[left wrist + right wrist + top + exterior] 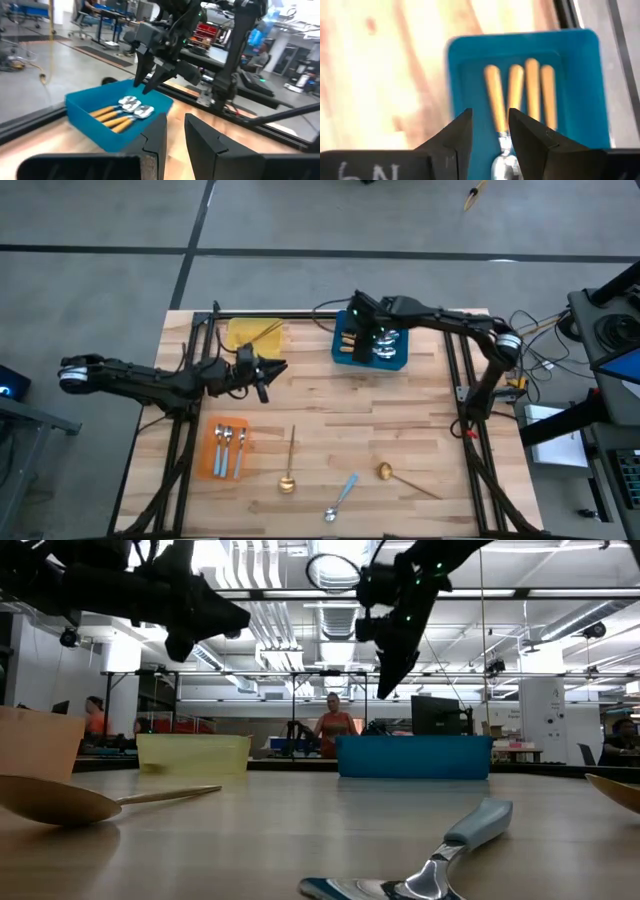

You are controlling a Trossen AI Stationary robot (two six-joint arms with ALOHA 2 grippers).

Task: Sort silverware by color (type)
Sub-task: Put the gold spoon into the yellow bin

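I see my right gripper over the blue tray, fingers parted and empty above four orange-handled spoons. My left gripper waits mid-table, fingers slightly parted, holding nothing. A blue-handled spoon and two gold spoons lie near the front edge.

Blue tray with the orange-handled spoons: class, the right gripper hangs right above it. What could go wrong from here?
1. The right gripper hangs low over the blue tray; a careless exit might clip its wall or disturb the orange-handled spoons.
2. The left gripper sits close by, so the arms may collide when reaching.
3. The gold spoons and the blue-handled spoon lie loose near the table's front and could get pushed off.
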